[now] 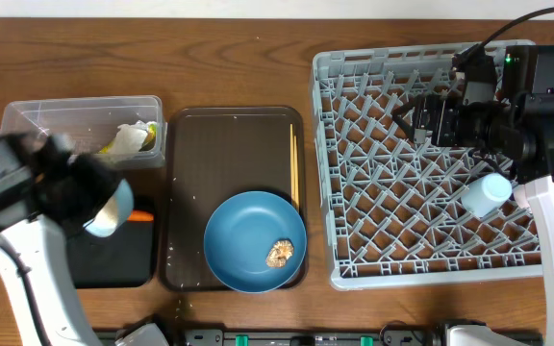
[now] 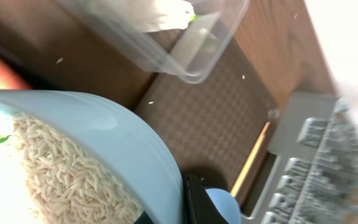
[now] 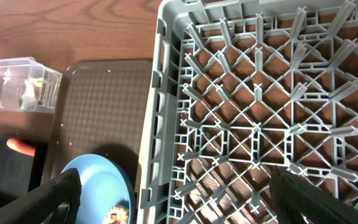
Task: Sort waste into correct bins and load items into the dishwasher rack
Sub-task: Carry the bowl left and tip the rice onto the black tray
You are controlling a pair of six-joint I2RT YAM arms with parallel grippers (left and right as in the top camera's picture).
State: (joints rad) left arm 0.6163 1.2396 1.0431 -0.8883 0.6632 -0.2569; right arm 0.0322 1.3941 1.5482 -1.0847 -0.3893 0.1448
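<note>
My left gripper (image 1: 99, 200) is shut on the rim of the pale blue bowl (image 1: 112, 213) and holds it tilted over the black tray (image 1: 113, 259). In the left wrist view the bowl (image 2: 135, 149) is full of white rice (image 2: 55, 174). An orange carrot (image 1: 140, 216) lies on the black tray. The clear tub (image 1: 75, 120) holds the yellow wrapper (image 1: 131, 140). The dark blue plate (image 1: 248, 235) carries a brown food lump (image 1: 280, 253). My right gripper (image 1: 421, 120) is open and empty above the grey rack (image 1: 402, 221). A light blue cup (image 1: 486, 192) lies in the rack. The pink cup is partly in view.
The plate sits on the dark brown serving tray (image 1: 229, 154) between the bins and the rack. The wooden chopsticks (image 1: 294, 168) lie along that tray's right edge. Rice grains are scattered on the serving tray and the table.
</note>
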